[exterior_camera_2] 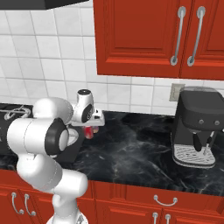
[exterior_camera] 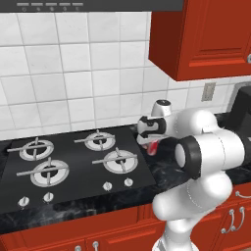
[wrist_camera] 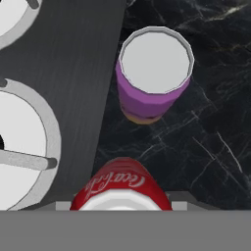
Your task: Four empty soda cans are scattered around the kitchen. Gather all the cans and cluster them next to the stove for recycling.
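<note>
The red soda can (wrist_camera: 121, 188) hangs upright in the fingers (exterior_camera: 153, 145) — long axis vertical, silver top toward the hand — above the black tabletop (exterior_camera_2: 131, 153) just right of the stove (exterior_camera: 73, 166). The fingers are closed on its sides, as narrow as they go with the can between them. The pink-purple soda can (wrist_camera: 153, 81) (yellowish band at its base) stands upright on the tabletop just beside the stove's right edge, apart from the red one. A coffee machine (exterior_camera_2: 197, 129) sits well to the right.
</note>
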Available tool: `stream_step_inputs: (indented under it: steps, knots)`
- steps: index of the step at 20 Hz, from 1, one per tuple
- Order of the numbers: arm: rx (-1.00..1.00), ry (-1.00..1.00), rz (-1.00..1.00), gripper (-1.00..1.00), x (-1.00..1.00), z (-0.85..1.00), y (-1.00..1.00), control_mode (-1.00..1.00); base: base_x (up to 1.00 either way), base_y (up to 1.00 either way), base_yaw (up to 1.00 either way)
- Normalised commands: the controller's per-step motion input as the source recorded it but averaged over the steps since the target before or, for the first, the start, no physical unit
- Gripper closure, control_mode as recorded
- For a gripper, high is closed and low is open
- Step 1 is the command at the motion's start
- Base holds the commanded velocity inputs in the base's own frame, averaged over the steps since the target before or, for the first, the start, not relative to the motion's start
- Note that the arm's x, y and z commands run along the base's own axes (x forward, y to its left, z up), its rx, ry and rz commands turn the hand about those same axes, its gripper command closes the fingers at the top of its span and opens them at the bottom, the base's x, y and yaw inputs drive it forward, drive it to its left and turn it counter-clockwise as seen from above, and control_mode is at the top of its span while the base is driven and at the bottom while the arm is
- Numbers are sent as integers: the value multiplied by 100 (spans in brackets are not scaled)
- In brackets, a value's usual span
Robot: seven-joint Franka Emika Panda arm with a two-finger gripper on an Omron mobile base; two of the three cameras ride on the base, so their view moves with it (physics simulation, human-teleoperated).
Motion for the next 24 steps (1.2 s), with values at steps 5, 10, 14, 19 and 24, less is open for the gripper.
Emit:
stream_step_inputs:
  steps: [5, 10, 14, 19, 24]
  knots:
    - [0, 0, 1, 100, 13, -10, 0, -100, 0, 0, 0]
    - [0, 0, 0, 100, 14, -14, 0, -100, 0, 0, 0]
    - [0, 0, 0, 100, 8, -20, 0, -100, 0, 0, 0]
    - [0, 0, 0, 100, 3, -19, 0, -100, 0, 0, 0]
    - [0, 1, 0, 100, 0, -15, 0, -100, 0, 0, 0]
